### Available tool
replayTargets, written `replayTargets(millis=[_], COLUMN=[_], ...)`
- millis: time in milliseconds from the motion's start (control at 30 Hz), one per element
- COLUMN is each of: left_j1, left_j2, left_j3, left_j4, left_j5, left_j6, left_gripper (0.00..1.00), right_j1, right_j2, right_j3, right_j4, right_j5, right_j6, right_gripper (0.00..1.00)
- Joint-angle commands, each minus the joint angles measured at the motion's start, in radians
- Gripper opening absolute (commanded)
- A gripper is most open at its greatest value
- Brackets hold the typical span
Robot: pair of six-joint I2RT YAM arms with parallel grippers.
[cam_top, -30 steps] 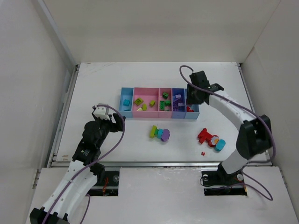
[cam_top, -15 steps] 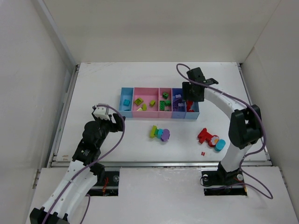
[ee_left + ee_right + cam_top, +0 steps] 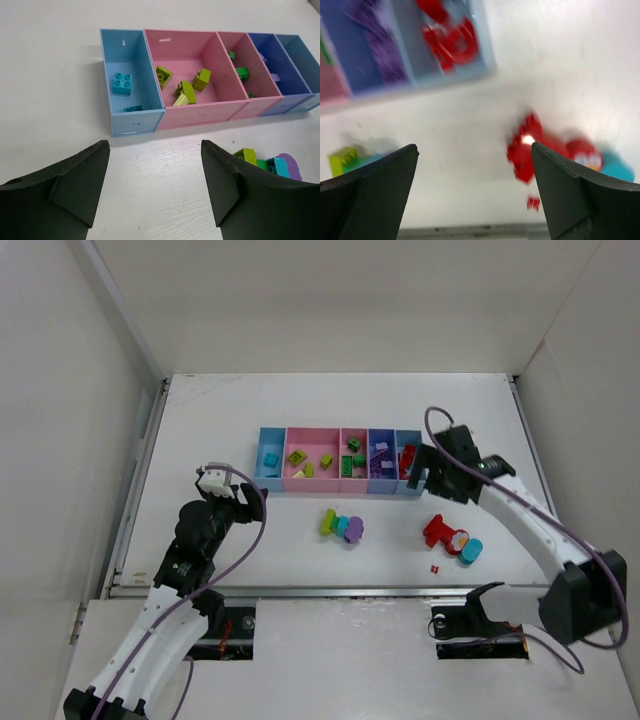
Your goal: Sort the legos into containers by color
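Observation:
The containers (image 3: 341, 489) stand mid-table as a joined row of bins (image 3: 136, 122). They hold cyan (image 3: 122, 83), lime (image 3: 182, 90), green (image 3: 354, 458), purple (image 3: 380, 50) and red legos (image 3: 452, 42), one color to each bin. Loose legos lie in front: a lime, green, cyan and purple cluster (image 3: 341, 526), a red cluster (image 3: 440, 532) with a cyan rounded piece (image 3: 471, 551), and a tiny red piece (image 3: 533, 203). My right gripper (image 3: 474, 147) hangs open and empty just right of the right-end bin, above the table. My left gripper (image 3: 155, 145) is open and empty, in front of the left bins.
White walls enclose the table on three sides. A metal rail (image 3: 340, 589) runs along the near edge, in front of the arm bases.
My right gripper has opened wide and pulled back from above the right-end bins toward the near right. The left arm has not moved.

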Motion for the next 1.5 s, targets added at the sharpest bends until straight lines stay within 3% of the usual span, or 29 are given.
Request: replayTargets(millis=[0,267,400,500,600,700,733,867,933,1200,1467], left_j1=[0.005,0.005,0.005,0.005,0.005,0.005,0.005,0.005,0.005,0.014,0.014], left_j2=[-0.025,-0.052,-0.063,-0.072,-0.072,-0.072,-0.082,-0.082,-0.082,-0.092,-0.092], left_j3=[-0.001,-0.01,-0.01,-0.01,-0.001,-0.001,-0.001,-0.001,-0.001,-0.001,-0.001], left_j4=[0.044,0.054,0.054,0.054,0.044,0.044,0.044,0.044,0.044,0.044,0.044], left_j5=[-0.011,-0.002,0.007,0.007,0.007,0.007,0.007,0.016,0.025,0.025,0.025], left_j6=[0.005,-0.004,-0.004,-0.013,-0.013,-0.013,-0.013,-0.023,-0.023,-0.023,-0.023], left_gripper=[0.71,0.71,0.71,0.71,0.71,0.71,0.71,0.71,0.71,0.71,0.71], right_j1=[-0.006,-0.006,0.025,0.075,0.14,0.199,0.209,0.252,0.264,0.299,0.299], right_j2=[-0.16,-0.306,-0.29,-0.239,-0.207,-0.187,-0.187,-0.187,-0.187,-0.145,-0.219], right_j3=[-0.2,-0.396,-0.472,-0.461,-0.439,-0.441,-0.441,-0.441,-0.441,-0.427,-0.436], right_j4=[-0.103,-0.176,-0.095,-0.095,-0.121,-0.136,-0.136,-0.136,-0.146,-0.165,-0.166], right_j5=[-0.032,-0.05,-0.107,-0.07,-0.007,0.051,0.062,0.073,0.073,0.091,0.123], right_j6=[0.24,0.383,0.374,0.435,0.566,0.714,0.725,0.737,0.777,0.797,0.811], right_gripper=[1.0,1.0,0.91,0.9,0.8,0.58,0.56,0.57,0.64,0.63,0.61])
